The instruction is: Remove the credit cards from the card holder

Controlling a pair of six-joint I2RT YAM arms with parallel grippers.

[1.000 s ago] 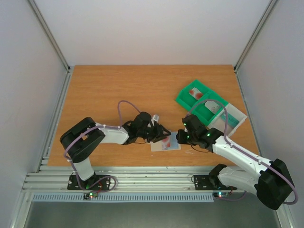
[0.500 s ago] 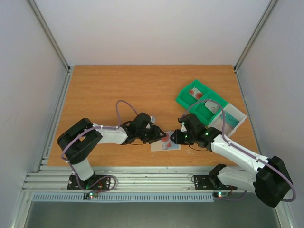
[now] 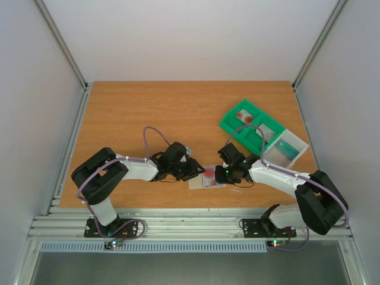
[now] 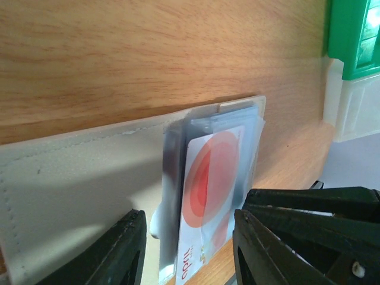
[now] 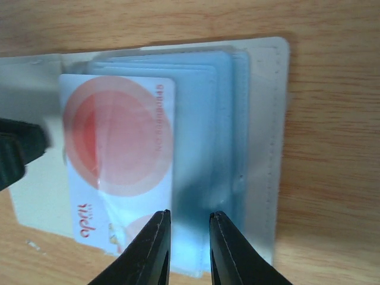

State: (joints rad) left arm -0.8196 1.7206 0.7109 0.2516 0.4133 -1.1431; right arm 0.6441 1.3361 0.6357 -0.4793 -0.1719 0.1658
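Note:
The card holder (image 3: 199, 183) lies open and flat on the wood near the front edge, pale whitish-beige (image 5: 270, 148) (image 4: 71, 184). In its clear pocket sits a white credit card with pinkish-red circles (image 5: 119, 148) (image 4: 211, 178) beside overlapping blue-grey cards (image 5: 208, 119). My left gripper (image 3: 193, 170) (image 4: 189, 219) is open and low, its jaws either side of the pocket's end. My right gripper (image 3: 221, 173) (image 5: 189, 214) is open by a narrow gap, with its tips just over the blue-grey cards and nothing between them.
A bright green compartment tray (image 3: 249, 126) (image 4: 356, 35) stands at the back right, holding a red-marked card (image 3: 243, 116). A white tray (image 3: 286, 148) (image 4: 356, 113) adjoins it with a teal card inside. A left fingertip (image 5: 18, 155) shows at the right wrist view's left edge.
My right gripper has moved down and slightly left over the card holder. The left gripper has shifted slightly left and stays on the holder.

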